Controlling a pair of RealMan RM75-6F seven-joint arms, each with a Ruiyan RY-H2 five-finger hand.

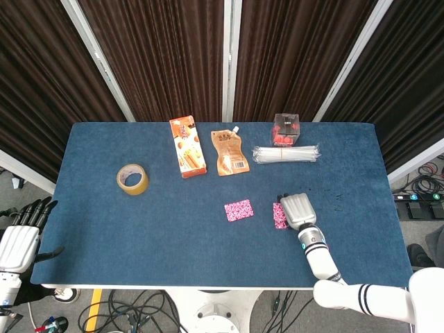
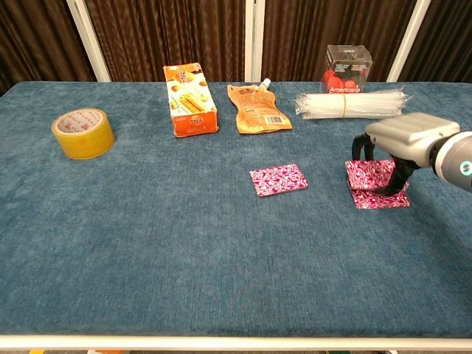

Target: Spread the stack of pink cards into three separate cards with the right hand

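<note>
One pink patterned card (image 1: 238,210) (image 2: 278,180) lies alone near the table's middle. To its right, one pink card lies on the table, and another is held just above it. My right hand (image 1: 297,210) (image 2: 404,141) arches over them, and its fingers and thumb hold the top card by its edges. It grips nothing else. My left hand (image 1: 17,243) hangs off the table's near left corner with fingers spread and nothing in it; the chest view does not show it.
Along the far side of the blue table (image 1: 139,229) stand a yellow tape roll (image 1: 132,179) (image 2: 83,133), an orange snack box (image 1: 187,156) (image 2: 190,109), an orange pouch (image 1: 229,152) (image 2: 258,108), a bundle of clear straws (image 1: 286,154) (image 2: 350,105) and a clear box (image 1: 286,130) (image 2: 349,65).
</note>
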